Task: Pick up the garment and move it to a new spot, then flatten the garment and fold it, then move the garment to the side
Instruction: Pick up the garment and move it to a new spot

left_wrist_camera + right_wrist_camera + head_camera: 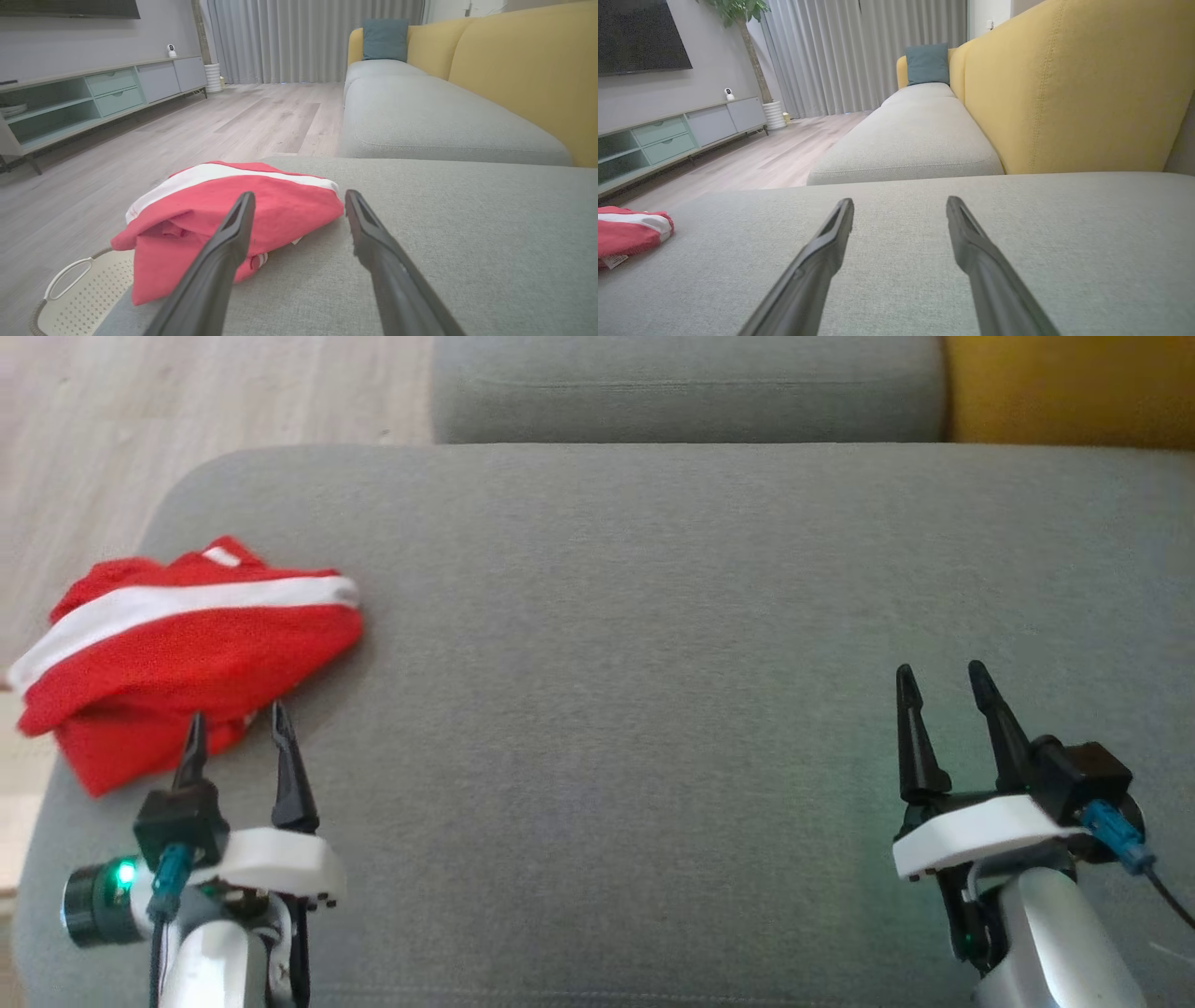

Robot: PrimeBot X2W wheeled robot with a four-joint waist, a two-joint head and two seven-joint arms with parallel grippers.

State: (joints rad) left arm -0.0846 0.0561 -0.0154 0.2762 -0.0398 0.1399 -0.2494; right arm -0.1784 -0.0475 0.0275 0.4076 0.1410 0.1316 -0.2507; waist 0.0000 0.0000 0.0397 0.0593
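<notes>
Grey fabric of a wide sofa seat cushion (pixel 653 616) spread under both arms, with a pale wooden floor (pixel 187 130) beyond its left edge and a yellow backrest (pixel 1064 93) rising behind a second grey seat. A red garment (pixel 187 635) with a broad white stripe lay bunched in a loose fold at the cushion's far left, one part hanging over the edge above a pale perforated basket (pixel 79 298) on the floor. The left tool (pixel 237 713) stood released, its two dark fingers spread wide and holding nothing; their tips pointed at the garment's near edge, the outer fingertip overlapping the red cloth in the head view, though whether it touched the cloth could not be told. The right tool (pixel 940 667) was likewise released, fingers wide apart and empty, poised over bare grey cushion well apart from the garment, which showed at the far left of its wrist view. A teal pillow (pixel 927 63) sat at the far end of the sofa, grey curtains (pixel 317 37) hung behind, and a low cabinet (pixel 93 98) with pale green drawers lined the wall.
</notes>
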